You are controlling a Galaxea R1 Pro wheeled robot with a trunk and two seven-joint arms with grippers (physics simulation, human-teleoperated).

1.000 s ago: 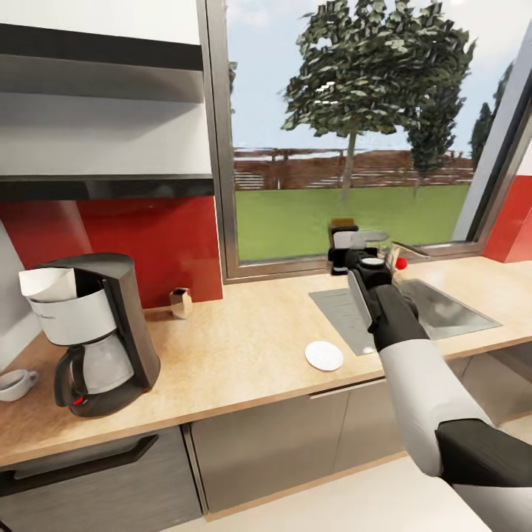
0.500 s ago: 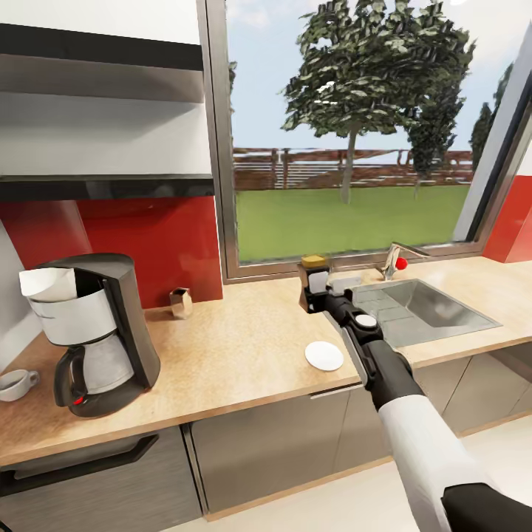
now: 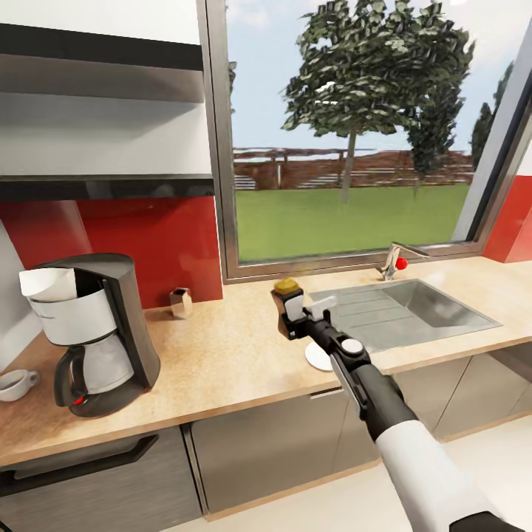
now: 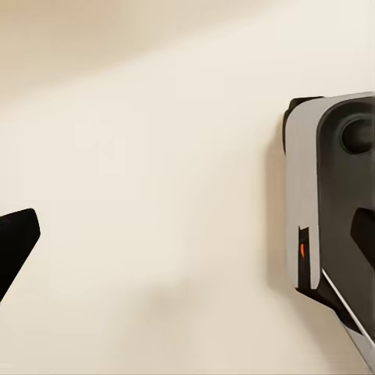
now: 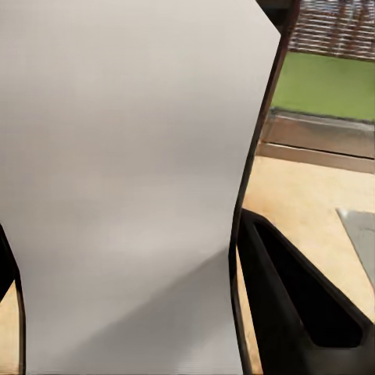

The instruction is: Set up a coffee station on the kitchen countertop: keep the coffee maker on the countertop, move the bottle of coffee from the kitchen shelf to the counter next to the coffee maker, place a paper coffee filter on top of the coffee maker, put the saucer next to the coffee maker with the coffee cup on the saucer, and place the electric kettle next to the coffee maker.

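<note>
Wooden worktop (image 3: 222,355) | right gripper (image 3: 294,318) grasping bottle (image 3: 287,292), carrying it above saucer (image 3: 316,358) | left gripper state: cannot tell | next: setting bottle upright beside coffee maker (image 3: 92,332).

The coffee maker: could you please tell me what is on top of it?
A white paper filter sits in the top of the coffee maker. Its inside is out of sight.

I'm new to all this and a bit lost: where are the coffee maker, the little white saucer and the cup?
coffee maker (image 3: 111,295): head view, on its dark upper body.
saucer (image 3: 316,360): head view, on its visible white rim.
cup (image 3: 15,383): head view, on its white bowl.
</note>
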